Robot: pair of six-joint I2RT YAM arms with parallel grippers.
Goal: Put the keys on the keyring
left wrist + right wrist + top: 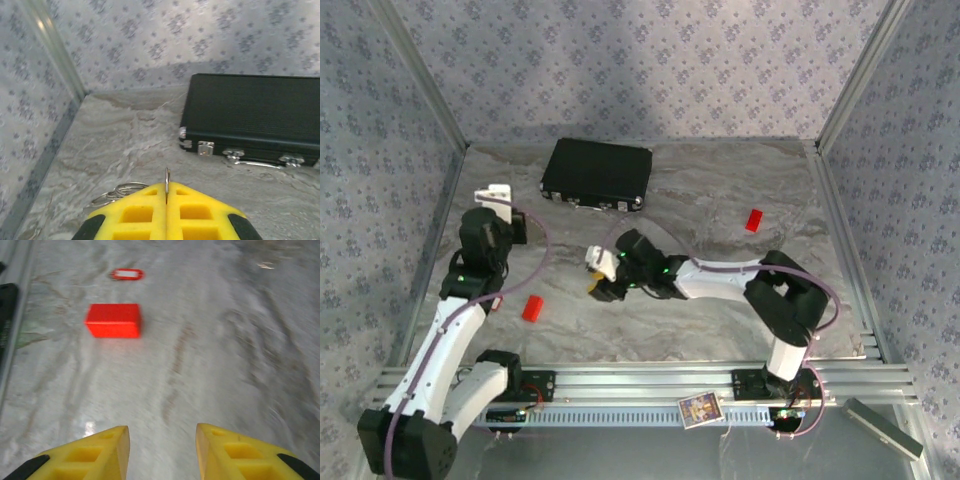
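Note:
My left gripper (167, 186) is shut on the keyring (167, 174). The thin silver ring stands edge-on between the yellow fingertips, and more silver loops (119, 192) hang out to their left, high above the marble table. In the top view that gripper (498, 191) sits at the far left of the table. My right gripper (162, 432) is open with nothing between its fingers, low over the table's middle (600, 278). Ahead of it lies a red-and-white key tag (127, 274); its metal key is too blurred to make out.
A red block (113, 320) lies between the right gripper and the tag, and shows at front left in the top view (531, 308). Another red block (753, 220) sits at the right. A shut black case (597, 173) lies at the back, just right of the left gripper (255, 112).

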